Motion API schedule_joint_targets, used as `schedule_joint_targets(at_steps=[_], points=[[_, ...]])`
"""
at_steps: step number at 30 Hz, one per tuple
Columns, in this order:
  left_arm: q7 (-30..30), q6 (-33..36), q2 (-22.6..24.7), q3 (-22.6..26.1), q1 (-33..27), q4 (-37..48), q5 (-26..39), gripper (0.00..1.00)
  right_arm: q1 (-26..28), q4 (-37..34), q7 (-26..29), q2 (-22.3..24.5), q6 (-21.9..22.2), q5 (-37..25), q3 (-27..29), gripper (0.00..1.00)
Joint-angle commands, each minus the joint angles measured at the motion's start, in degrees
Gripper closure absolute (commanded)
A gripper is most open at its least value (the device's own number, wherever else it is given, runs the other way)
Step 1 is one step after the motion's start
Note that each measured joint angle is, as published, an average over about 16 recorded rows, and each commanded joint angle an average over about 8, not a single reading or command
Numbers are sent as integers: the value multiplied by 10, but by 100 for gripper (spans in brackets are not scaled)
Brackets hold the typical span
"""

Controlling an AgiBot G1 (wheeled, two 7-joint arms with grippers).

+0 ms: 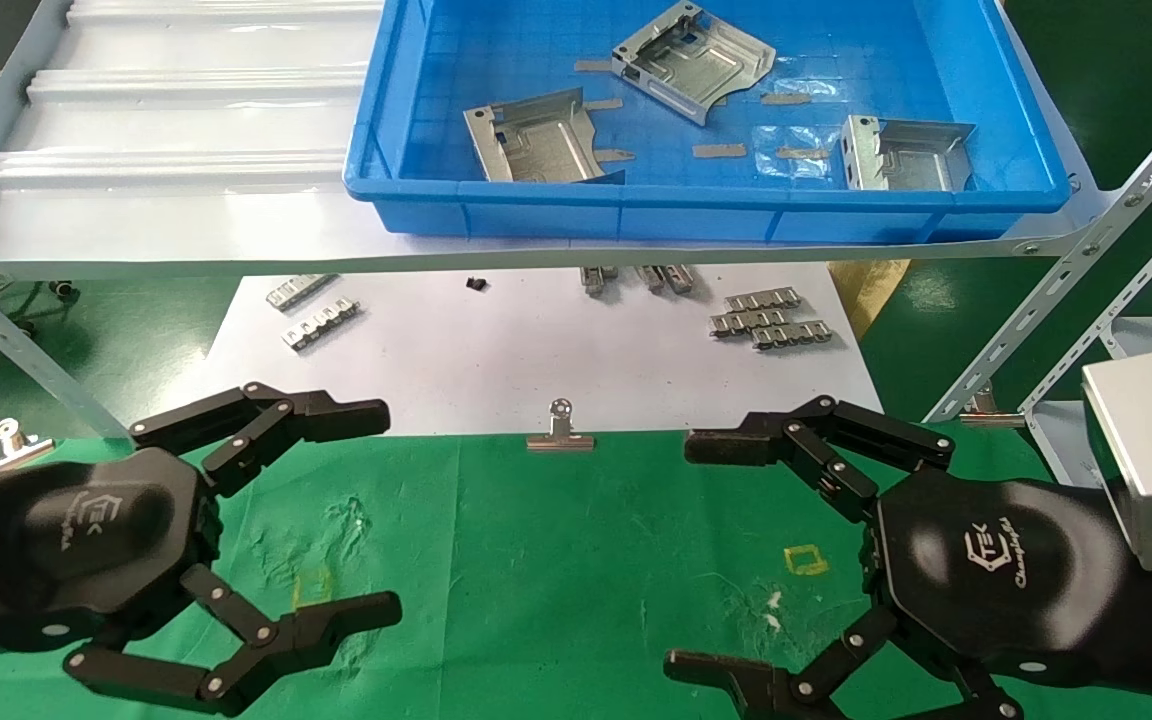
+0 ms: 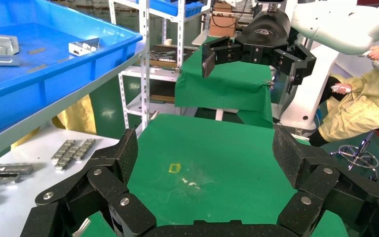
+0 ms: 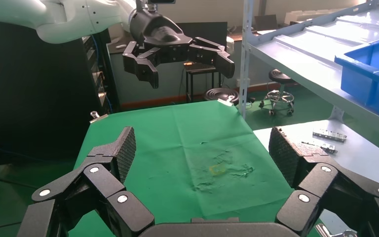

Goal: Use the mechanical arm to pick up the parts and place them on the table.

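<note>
**A:** Where do you stand, and where are the parts?

**B:** Both my hands hover high over the green table (image 1: 556,560); my left gripper (image 1: 376,515) is spread wide with nothing in it, and my right gripper (image 1: 696,550) is likewise splayed and empty; neither touches the cloth. The parts are well apart from me, up in the blue tray (image 1: 496,215) on the ribbed shelf (image 1: 186,130); one bracket (image 1: 536,140) lies toward my left side of the tray, a second bracket (image 1: 691,58) sits near the far middle, and a third bracket (image 1: 904,152) rests close to the tray's right wall. None is on the table yet; I judge the task barely begun.

**A:** What might go wrong from here?

**B:** The tray has a raised front wall; if I reach in too flat, my fingers could strike the rim and shove the tray along the shelf. The brackets are thin bent sheet metal lying on a smooth floor; I expect one could skid away under a closing finger, or tilt and slip out if I catch only a flange. The third one lies so near the wall that there may be little room for a finger beside it.

**A:** Anything below?

**B:** A binder clip (image 1: 560,432) lies at the edge of the white sheet (image 1: 496,360), with toothed strips (image 1: 768,320) farther back; a dropped bracket could land among them instead of on the green cloth.
</note>
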Motion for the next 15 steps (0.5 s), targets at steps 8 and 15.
schedule_joint_targets(at_steps=[8,15], points=[[0,0,0,0,0,0,0,0,0,0,0,0,0,0,0,0],[0,0,0,0,0,0,0,0,0,0,0,0,0,0,0,0]])
